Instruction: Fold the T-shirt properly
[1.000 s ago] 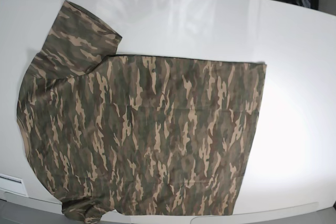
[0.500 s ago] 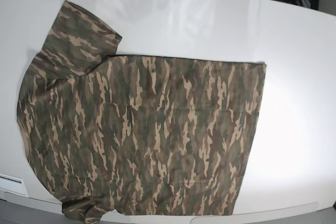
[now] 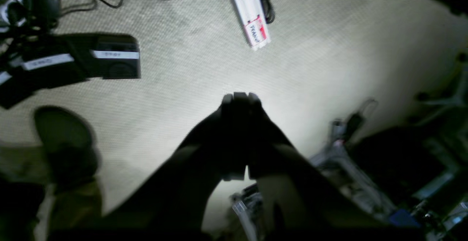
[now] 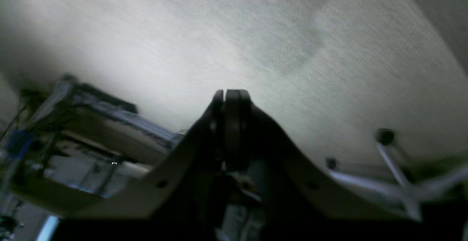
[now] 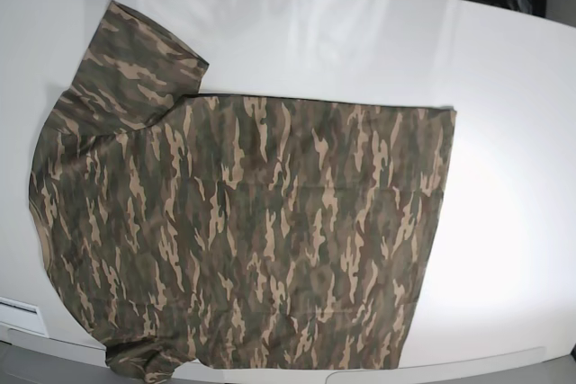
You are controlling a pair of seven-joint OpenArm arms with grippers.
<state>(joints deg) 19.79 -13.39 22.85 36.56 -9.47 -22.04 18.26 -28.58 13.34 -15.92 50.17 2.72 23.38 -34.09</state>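
Unmoved since a second ago: T-shirt [image 5: 243, 231], spread flat on white surface [image 5: 360, 42], well away from both sets of jaws. Left jaws [image 3: 239, 96] and right jaws [image 4: 230, 93] clenched, empty, hanging over carpeted floor [image 3: 321, 51]. Probably soft, light and limp; best pinched at sleeve or hem corners.

Left end effector [image 3: 239, 96] and right end effector [image 4: 230, 93] are both closed, empty.
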